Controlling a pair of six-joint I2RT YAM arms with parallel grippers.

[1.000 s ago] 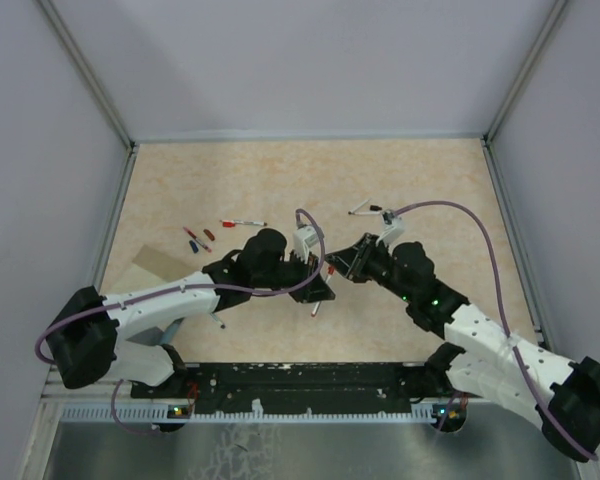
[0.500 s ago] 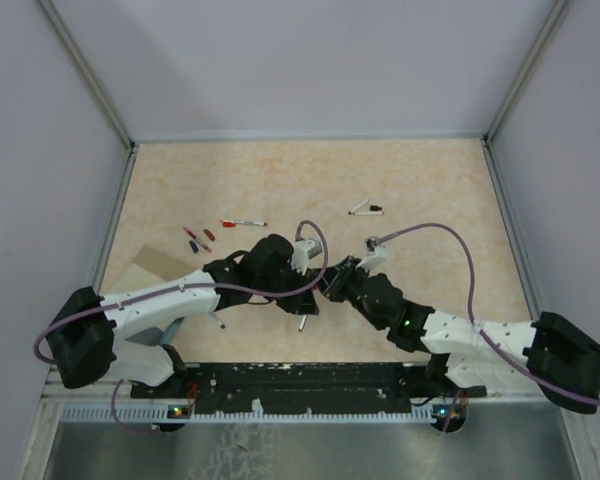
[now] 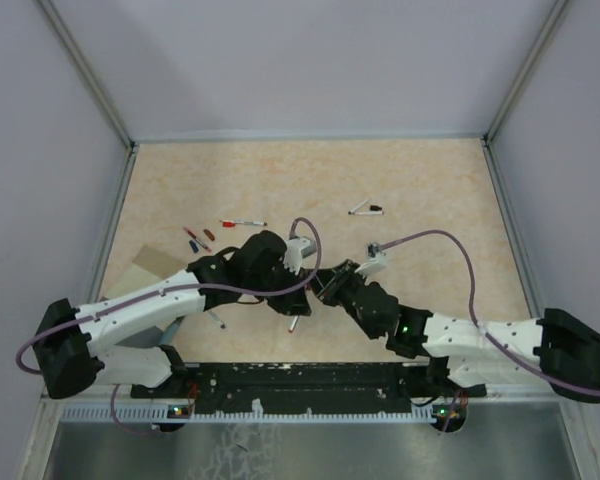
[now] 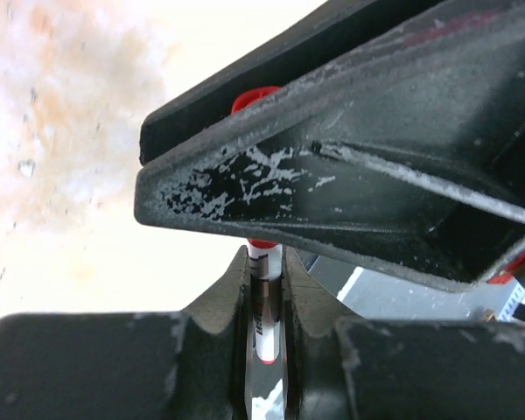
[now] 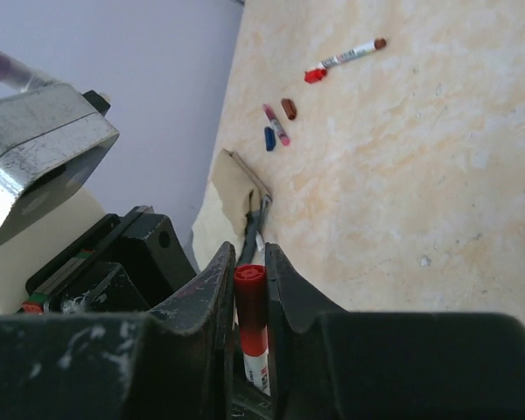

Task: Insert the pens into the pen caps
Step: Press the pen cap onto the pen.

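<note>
We squeeze the red pen (image 4: pixel 264 324) in our left gripper (image 4: pixel 264 262) and the red cap (image 5: pixel 250 293) in our right gripper (image 5: pixel 248 262), lined up so they can push together.

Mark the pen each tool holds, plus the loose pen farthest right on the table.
left-held pen (image 4: pixel 263 302): left wrist view, on the white barrel.
right-held pen (image 5: pixel 250 293): right wrist view, on the red end.
loose pen (image 3: pixel 365 209): top external view, mid-barrel.

The pen (image 5: pixel 255 367) is hidden lower down inside the right end effector (image 5: pixel 248 258). In the left wrist view a black finger (image 4: pixel 350 175) covers its upper part.
</note>
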